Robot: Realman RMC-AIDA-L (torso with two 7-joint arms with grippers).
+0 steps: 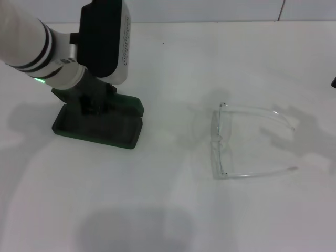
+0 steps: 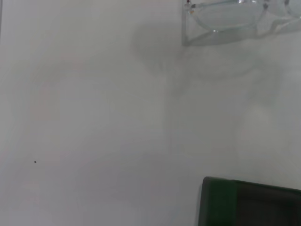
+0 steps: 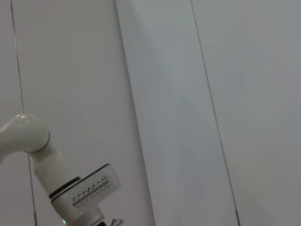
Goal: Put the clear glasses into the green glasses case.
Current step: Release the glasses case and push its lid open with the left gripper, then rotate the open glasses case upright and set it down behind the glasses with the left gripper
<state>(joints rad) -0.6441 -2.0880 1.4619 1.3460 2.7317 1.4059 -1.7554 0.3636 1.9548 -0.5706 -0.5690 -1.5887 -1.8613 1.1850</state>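
Note:
The green glasses case point(image 1: 113, 131) lies at the table's left, and in the left wrist view the case point(image 2: 218, 202) shows a green rim around a darker inside. My left gripper point(image 1: 93, 105) is down on the case's back part, and its dark body hides where it touches. The clear glasses point(image 1: 247, 143) lie on the white table to the right of the case, a good gap away, with both thin arms unfolded and pointing right. The left wrist view catches the clear glasses point(image 2: 225, 19) too. My right gripper is out of view.
The white table point(image 1: 168, 210) stretches wide in front of the case and the glasses. A small dark sliver point(image 1: 333, 82) shows at the right edge. The right wrist view shows only pale wall panels point(image 3: 188, 94) and the left arm point(image 3: 70, 188).

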